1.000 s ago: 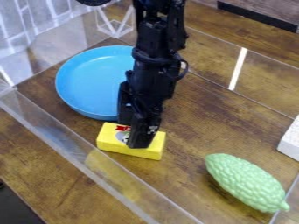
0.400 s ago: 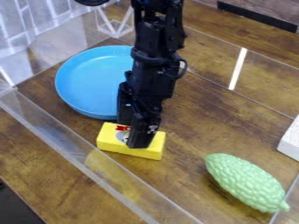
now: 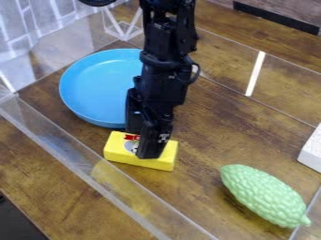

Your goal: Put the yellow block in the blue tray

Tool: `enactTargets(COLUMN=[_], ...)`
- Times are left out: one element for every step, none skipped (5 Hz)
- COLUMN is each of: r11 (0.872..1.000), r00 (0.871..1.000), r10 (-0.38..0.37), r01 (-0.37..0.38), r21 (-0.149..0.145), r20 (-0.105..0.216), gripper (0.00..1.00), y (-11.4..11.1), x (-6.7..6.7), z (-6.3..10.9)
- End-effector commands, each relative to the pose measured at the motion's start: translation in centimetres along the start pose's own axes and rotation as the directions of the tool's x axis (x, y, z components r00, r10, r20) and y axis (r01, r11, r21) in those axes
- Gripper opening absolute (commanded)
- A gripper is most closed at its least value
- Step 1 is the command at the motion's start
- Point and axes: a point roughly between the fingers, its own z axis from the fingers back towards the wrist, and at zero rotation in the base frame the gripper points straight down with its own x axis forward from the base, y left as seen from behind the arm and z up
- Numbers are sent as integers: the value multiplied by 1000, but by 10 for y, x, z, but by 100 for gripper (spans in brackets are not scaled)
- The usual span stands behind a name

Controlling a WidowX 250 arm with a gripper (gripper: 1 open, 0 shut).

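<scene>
The claw [image 3: 150, 145] points steeply down with its jaws apart, lowered onto the top of the yellow block [image 3: 139, 151], its tips hiding most of the label; whether the fingers touch the block's sides cannot be told. The block lies flat on the wooden table [image 3: 226, 122], just outside the near rim of the blue tray [image 3: 98, 84], which sits behind and to the left of it. A bumpy green object [image 3: 265, 193] lies well apart at lower right, and a white object [image 3: 311, 150] shows at the right edge.
</scene>
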Motion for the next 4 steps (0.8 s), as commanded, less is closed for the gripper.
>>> enactTargets(r11=[999, 999, 999, 999], r00=[999, 999, 999, 999], r10=[19, 21, 23, 24], r01=[-20, -23, -24, -26], r21=[-27, -31, -35, -39], r20=[-34, -37, -39, -41], gripper=[100, 100, 100, 100], y=[6, 6, 6, 7], x=[-3, -4, -5, -5], z=[-31, -31, -31, -31])
